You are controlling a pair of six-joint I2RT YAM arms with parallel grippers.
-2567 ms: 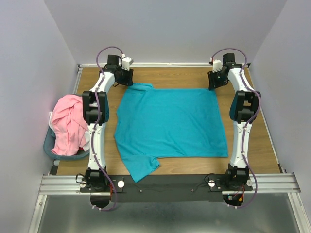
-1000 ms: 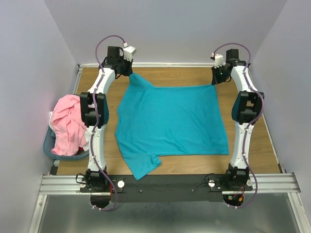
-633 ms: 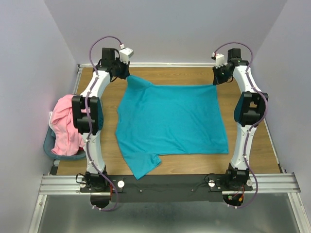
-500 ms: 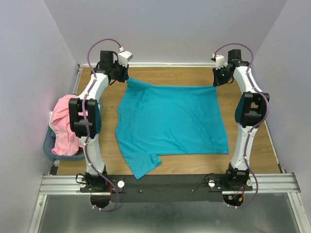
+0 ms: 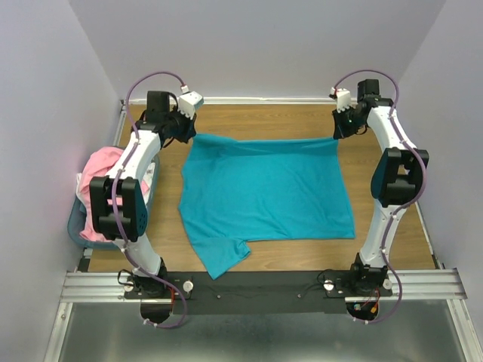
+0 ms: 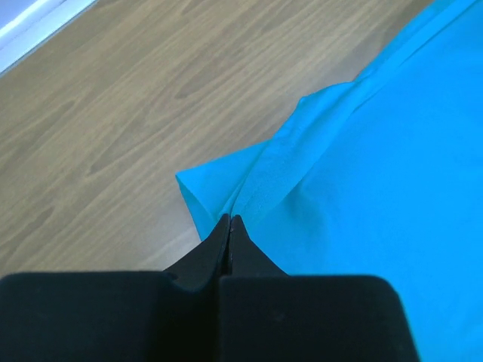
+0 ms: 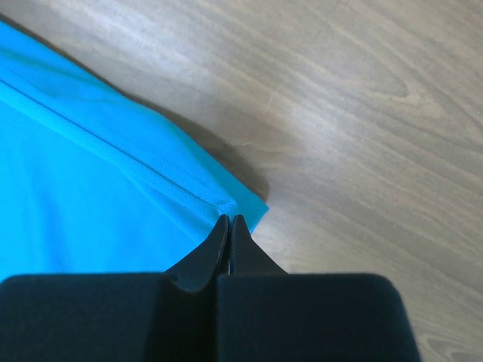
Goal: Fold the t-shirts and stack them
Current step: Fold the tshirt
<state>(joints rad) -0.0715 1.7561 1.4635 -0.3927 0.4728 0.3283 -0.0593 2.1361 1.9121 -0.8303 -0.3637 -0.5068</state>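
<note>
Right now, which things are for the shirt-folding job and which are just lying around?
For the job:
teal t-shirt, both jaws shut on its far corners
pink t-shirt, crumpled

Just lying about:
blue-grey basket under the pink shirt
wooden table

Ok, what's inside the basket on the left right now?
A crumpled pink t-shirt heaped above the rim of the basket. The left arm covers part of it, and some white cloth shows beneath the shirt.
</note>
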